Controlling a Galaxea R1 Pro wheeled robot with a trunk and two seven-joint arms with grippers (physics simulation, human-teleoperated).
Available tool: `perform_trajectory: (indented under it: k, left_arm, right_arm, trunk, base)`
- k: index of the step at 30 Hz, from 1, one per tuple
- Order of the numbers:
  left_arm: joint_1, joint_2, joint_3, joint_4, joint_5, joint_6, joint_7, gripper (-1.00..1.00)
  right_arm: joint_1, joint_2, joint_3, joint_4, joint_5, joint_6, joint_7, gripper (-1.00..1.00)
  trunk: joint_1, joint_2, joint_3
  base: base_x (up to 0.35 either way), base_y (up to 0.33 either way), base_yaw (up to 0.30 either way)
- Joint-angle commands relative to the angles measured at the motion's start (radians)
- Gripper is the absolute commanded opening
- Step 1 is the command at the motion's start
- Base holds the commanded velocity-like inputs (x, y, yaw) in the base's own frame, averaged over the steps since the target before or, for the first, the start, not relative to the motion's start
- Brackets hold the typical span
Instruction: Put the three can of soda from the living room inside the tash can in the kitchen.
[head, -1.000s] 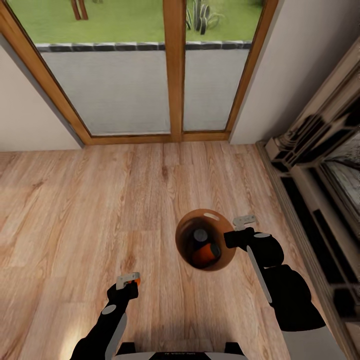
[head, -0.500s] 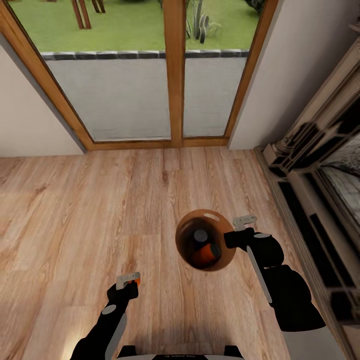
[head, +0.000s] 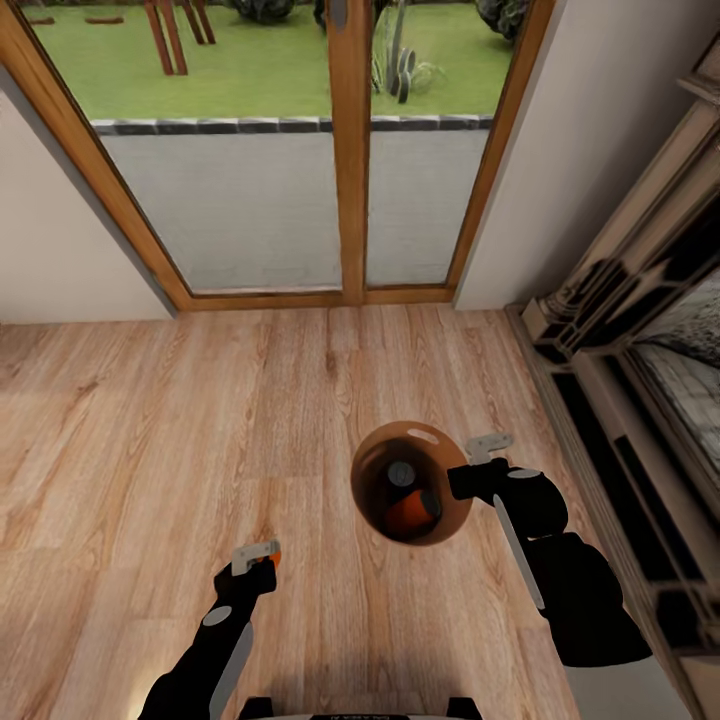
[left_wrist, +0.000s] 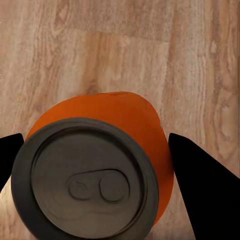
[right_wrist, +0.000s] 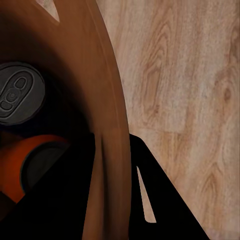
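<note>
Our left claw is closed on one small orange cylindrical soda can with a grey metal top; in the left wrist view the dark fingers press its sides, and the pull-tab end faces the camera above the light wood plank floor. That arm reaches forward low, with the claw well apart from the bin.

Our right claw grips the rim of the round tapered trash can with the coppery-brown inside; in the right wrist view one dark finger lies inside the wall and one outside. The right arm bends at the elbow and comes to the bin from its right side.

We count three cans in all: one in the left claw and two inside the bin. Of those two, one stands with its grey top up and one orange can lies tilted beside it.

Beyond the bin stand two wood-framed glass doors, and a fireplace surround runs along the right.
</note>
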Motion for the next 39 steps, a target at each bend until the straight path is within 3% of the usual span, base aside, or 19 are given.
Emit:
perform_trajectory:
  k: [1, 7, 12, 15, 16, 18, 21, 23, 26, 28, 29, 30, 31, 33, 37, 39]
  left_arm:
    - [0.000, 0.000, 0.000, 0.000, 0.000, 0.000, -0.002, -1.00]
    - [0.000, 0.001, 0.002, -0.005, 0.000, 0.001, -0.050, -1.00]
    - [0.000, 0.001, 0.004, -0.043, 0.001, 0.034, -0.061, -1.00]
    - [0.000, 0.001, 0.005, -0.111, 0.001, 0.128, -0.076, -1.00]
    - [0.000, 0.005, 0.006, -0.160, 0.002, 0.186, -0.114, -1.00]
    - [0.000, 0.010, 0.008, -0.213, 0.007, 0.247, -0.173, -1.00]
    - [0.000, 0.013, 0.011, -0.278, 0.035, 0.337, -0.234, -1.00]
    - [0.000, 0.019, 0.015, -0.357, 0.108, 0.445, -0.267, -1.00]
    - [0.000, 0.035, 0.016, -0.415, 0.169, 0.508, -0.280, -1.00]
    - [0.000, 0.060, 0.017, -0.455, 0.229, 0.555, -0.292, -1.00]
    - [0.000, 0.085, 0.017, -0.483, 0.291, 0.594, -0.305, -1.00]
    - [0.000, 0.094, 0.017, -0.491, 0.315, 0.609, -0.311, -1.00]
    - [0.000, 0.114, 0.017, -0.508, 0.363, 0.642, -0.323, -1.00]
    - [0.000, 0.141, 0.017, -0.536, 0.409, 0.688, -0.353, -1.00]
    - [0.000, 0.171, 0.021, -0.572, 0.445, 0.765, -0.467, -1.00]
    - [0.000, 0.180, 0.037, -0.581, 0.453, 0.811, -0.555, -1.00]
  right_arm:
    - [0.000, 0.000, 0.000, 0.000, -0.017, 0.000, 0.003, -1.00]
    - [0.004, 0.000, 0.000, 0.000, -0.017, 0.000, 0.003, -1.00]
    - [0.004, 0.000, 0.000, 0.004, -0.009, 0.000, 0.001, -1.00]
    - [0.005, 0.000, 0.000, 0.008, 0.036, -0.001, 0.001, -1.00]
    - [0.007, 0.000, 0.000, 0.019, 0.074, -0.002, 0.000, -1.00]
    - [0.007, 0.000, 0.000, 0.030, 0.107, -0.003, 0.000, -1.00]
    - [0.008, 0.000, 0.000, 0.042, 0.129, -0.003, 0.000, -1.00]
    - [0.011, 0.000, 0.000, 0.072, 0.141, -0.004, 0.000, -1.00]
    - [0.011, 0.000, 0.000, 0.101, 0.145, -0.005, -0.001, -1.00]
    - [0.012, -0.001, 0.000, 0.120, 0.146, -0.007, -0.001, -1.00]
    - [0.012, -0.001, 0.000, 0.132, 0.146, -0.008, -0.001, -1.00]
    - [0.012, -0.001, 0.000, 0.136, 0.146, -0.009, -0.001, -1.00]
    - [0.012, -0.001, 0.000, 0.141, 0.146, -0.010, -0.001, -1.00]
    - [0.012, -0.001, -0.001, 0.146, 0.147, -0.011, -0.001, -1.00]
    - [0.012, -0.001, -0.001, 0.151, 0.147, -0.012, -0.001, -1.00]
    - [0.012, -0.001, -0.001, 0.160, 0.147, -0.013, -0.001, -1.00]
  trunk:
    - [-0.004, 0.007, 0.005]
    - [-0.027, 0.049, 0.032]
    - [-0.027, 0.049, 0.034]
    - [-0.027, 0.049, 0.034]
    - [-0.027, 0.049, 0.034]
    - [-0.027, 0.049, 0.034]
    - [-0.027, 0.049, 0.034]
    - [-0.027, 0.049, 0.034]
    - [-0.027, 0.049, 0.034]
    - [-0.027, 0.049, 0.034]
    - [-0.027, 0.049, 0.034]
    - [-0.027, 0.049, 0.034]
    - [-0.027, 0.049, 0.034]
    - [-0.027, 0.049, 0.034]
    - [-0.027, 0.049, 0.034]
    - [-0.027, 0.049, 0.034]
  base:
    - [0.000, 0.000, 0.000]
    - [0.000, 0.000, 0.000]
    - [0.000, 0.000, 0.000]
    - [0.000, 0.000, 0.000]
    - [0.000, 0.000, 0.000]
    - [0.000, 0.000, 0.000]
    - [0.000, 0.000, 0.000]
    - [0.000, 0.000, 0.000]
    - [0.000, 0.000, 0.000]
    - [0.000, 0.000, 0.000]
    - [0.000, 0.000, 0.000]
    - [0.000, 0.000, 0.000]
    - [0.000, 0.000, 0.000]
    - [0.000, 0.000, 0.000]
    - [0.000, 0.000, 0.000]
    - [0.000, 0.000, 0.000]
